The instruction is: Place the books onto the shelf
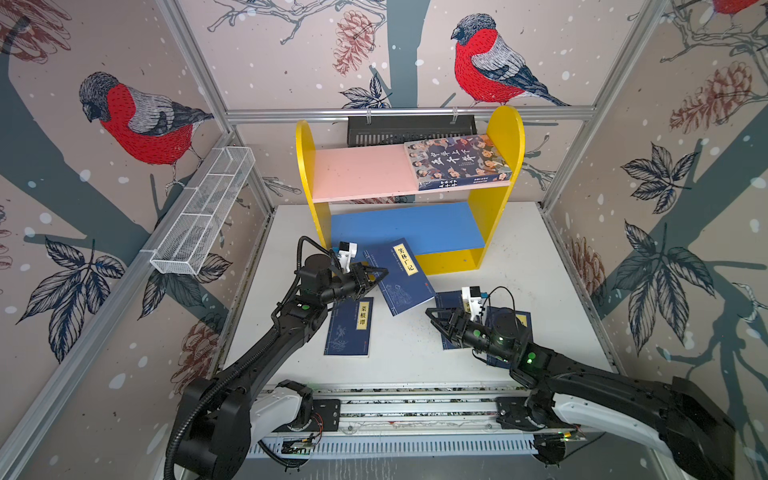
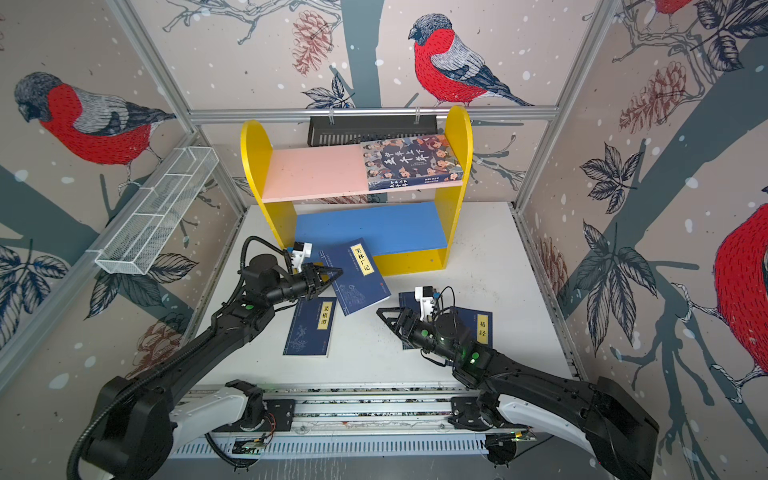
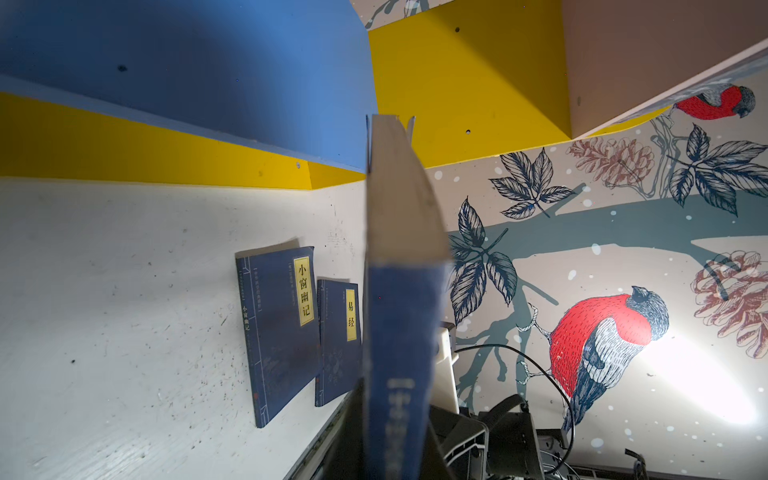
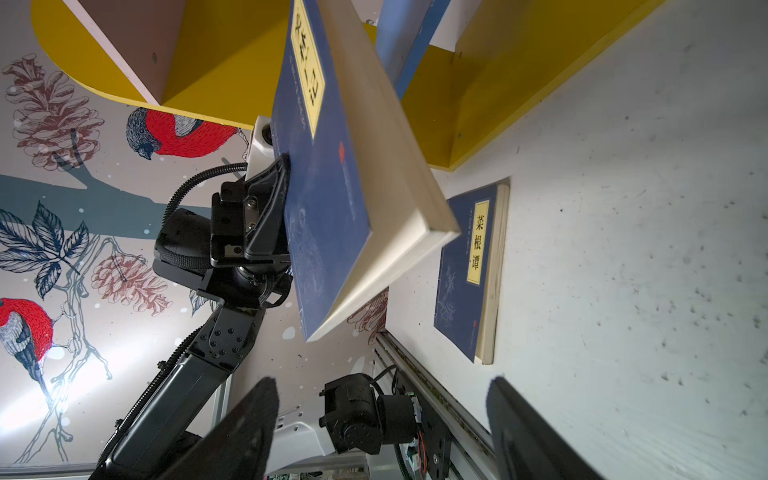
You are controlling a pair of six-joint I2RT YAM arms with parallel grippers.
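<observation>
We find a white wire mesh basket (image 1: 203, 210) fixed along the left wall's slanted aluminium rail, running from near to far, with dividers splitting it into compartments. On the far wall, a black slotted tray (image 1: 382, 129) hangs by two pale clips from the horizontal aluminium bar (image 1: 291, 115). The white tabletop (image 1: 519, 291) is flecked with dark specks and scuffs. Around us the wallpaper shows a red-breasted bird on the left wall (image 1: 141, 120), another on the far wall (image 1: 486, 66), a pinecone (image 1: 353, 41), dark leaves and grey-blue branches.
</observation>
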